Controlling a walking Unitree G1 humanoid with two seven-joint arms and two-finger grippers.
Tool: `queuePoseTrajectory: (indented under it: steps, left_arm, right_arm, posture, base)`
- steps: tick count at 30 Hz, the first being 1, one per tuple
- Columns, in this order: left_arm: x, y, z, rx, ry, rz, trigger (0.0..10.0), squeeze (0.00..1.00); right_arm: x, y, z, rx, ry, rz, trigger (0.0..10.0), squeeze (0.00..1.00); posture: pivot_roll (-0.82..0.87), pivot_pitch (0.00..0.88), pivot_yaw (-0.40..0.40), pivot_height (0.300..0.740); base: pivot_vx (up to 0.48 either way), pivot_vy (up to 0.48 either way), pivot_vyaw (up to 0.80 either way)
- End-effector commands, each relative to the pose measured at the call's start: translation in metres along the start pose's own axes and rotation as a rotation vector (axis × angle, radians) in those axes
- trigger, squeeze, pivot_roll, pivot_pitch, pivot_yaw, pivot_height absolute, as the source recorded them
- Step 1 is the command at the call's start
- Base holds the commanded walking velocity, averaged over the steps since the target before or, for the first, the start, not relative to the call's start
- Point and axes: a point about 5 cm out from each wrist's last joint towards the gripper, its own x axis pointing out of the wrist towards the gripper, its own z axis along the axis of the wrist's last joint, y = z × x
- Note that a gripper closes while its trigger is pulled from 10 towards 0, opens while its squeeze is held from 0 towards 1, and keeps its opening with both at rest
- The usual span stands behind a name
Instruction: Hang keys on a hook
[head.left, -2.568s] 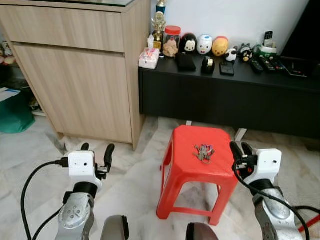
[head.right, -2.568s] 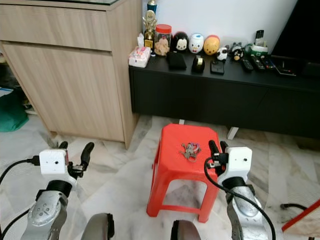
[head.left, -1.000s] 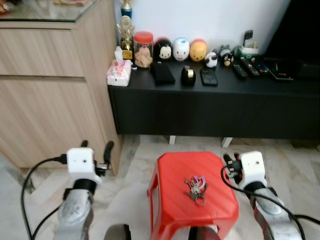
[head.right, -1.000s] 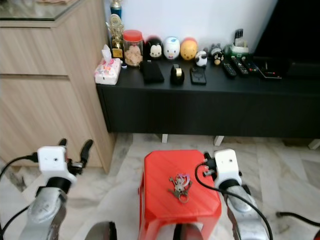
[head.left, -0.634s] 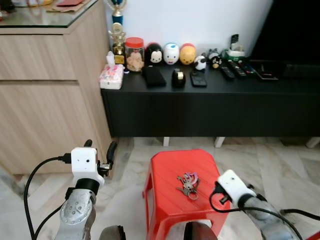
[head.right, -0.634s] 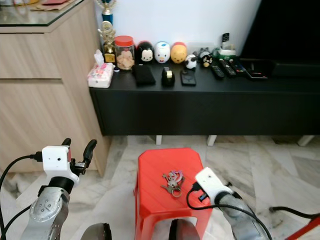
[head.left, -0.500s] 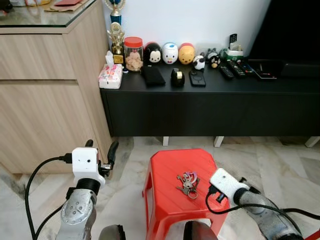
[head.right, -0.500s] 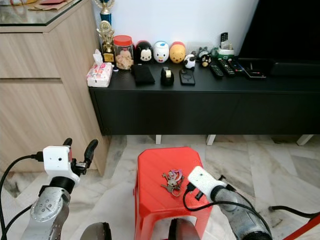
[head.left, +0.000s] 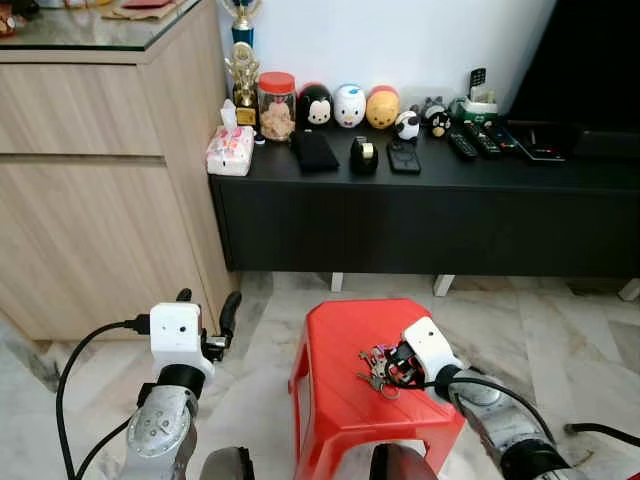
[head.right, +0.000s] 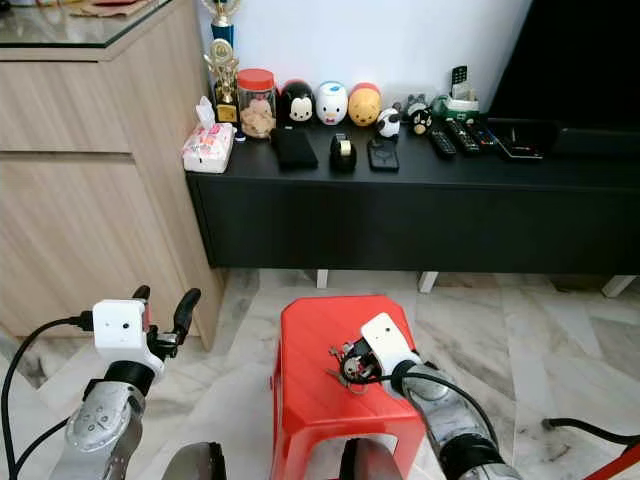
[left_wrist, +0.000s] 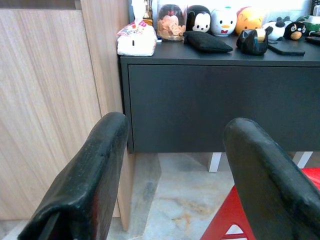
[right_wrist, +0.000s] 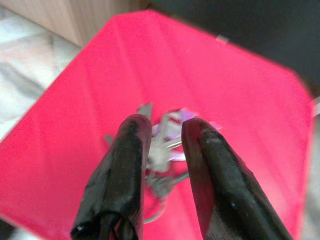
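Note:
A bunch of keys (head.left: 374, 368) with a pink tag lies on top of a red plastic stool (head.left: 335, 335) just in front of me. My right gripper (head.left: 392, 368) has come down onto the stool from the right. In the right wrist view its two black fingers (right_wrist: 131, 150) stand slightly apart, open, with the keys (right_wrist: 165, 145) in the gap at their tips; I cannot tell whether they touch. My left gripper (head.left: 207, 305) is held up at the left of the stool, open and holding nothing.
A low black bench (head.left: 420, 215) along the white wall carries figurines (head.left: 348, 104), a jar, a tissue pack and remotes. A tall wooden cabinet (head.left: 100, 180) stands at the left. Marble floor (head.left: 570, 340) lies around the stool.
The camera came closer to the stool. My right arm swung down and inward, so its fingers now sit at the keys. The left arm stayed as it was.

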Motion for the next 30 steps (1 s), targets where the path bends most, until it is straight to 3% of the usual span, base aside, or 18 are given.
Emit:
queuePoseTrajectory:
  steps: [1,2,8,11,12,13,19,25,30]
  left_arm:
    - [0.000,-0.001,0.004,-0.002,-0.012,-0.003,10.0,0.00]
    - [-0.001,-0.001,0.004,-0.002,-0.010,-0.003,10.0,0.00]
    - [-0.002,-0.003,0.003,-0.007,-0.005,-0.002,10.0,0.00]
    - [-0.003,-0.004,0.002,-0.010,-0.003,-0.002,10.0,0.00]
    - [-0.003,-0.005,0.002,-0.011,-0.003,-0.001,10.0,0.00]
    - [-0.004,-0.005,0.002,-0.013,-0.002,0.000,10.0,0.00]
    - [-0.005,-0.007,0.001,-0.017,0.001,0.000,10.0,0.00]
    - [-0.008,-0.007,0.000,-0.016,0.008,0.003,10.0,0.00]
    - [-0.011,-0.006,-0.002,-0.007,0.018,0.001,10.0,0.00]
  right_arm:
    - [0.000,-0.003,0.000,0.036,0.003,0.003,10.0,0.96]
    - [0.000,-0.001,-0.003,0.039,0.010,0.016,10.0,1.00]
    - [0.002,0.002,-0.010,0.084,0.043,0.015,10.0,1.00]
    - [0.003,0.004,-0.010,0.033,0.062,0.022,10.0,1.00]
    - [0.003,0.004,-0.009,-0.002,0.063,0.022,10.0,0.84]
    - [0.004,0.002,-0.006,-0.110,0.070,0.018,10.0,0.00]
    - [0.004,0.001,-0.001,-0.234,0.080,0.037,10.0,0.00]
    - [0.006,0.008,-0.005,-0.280,0.144,0.129,10.0,0.00]
    - [0.005,0.011,-0.012,-0.223,0.193,0.178,10.0,0.00]
  posture:
    - [0.01,0.011,-0.110,0.605]
    - [0.02,0.012,-0.110,0.605]
    - [0.01,0.012,-0.117,0.605]
    - [0.01,0.013,-0.121,0.605]
    - [0.01,0.013,-0.124,0.605]
    - [0.01,0.014,-0.125,0.605]
    - [0.01,0.019,-0.133,0.605]
    - [0.02,0.032,-0.142,0.605]
    - [0.02,0.037,-0.142,0.605]
  base:
    - [0.000,0.000,0.00]
    - [0.000,0.000,0.00]
    - [0.000,0.000,0.00]
    - [0.000,0.000,0.00]
    - [0.000,0.000,0.00]
    - [0.000,0.000,0.00]
    - [0.000,0.000,0.00]
    - [0.000,0.000,0.00]
    - [0.000,0.000,0.00]
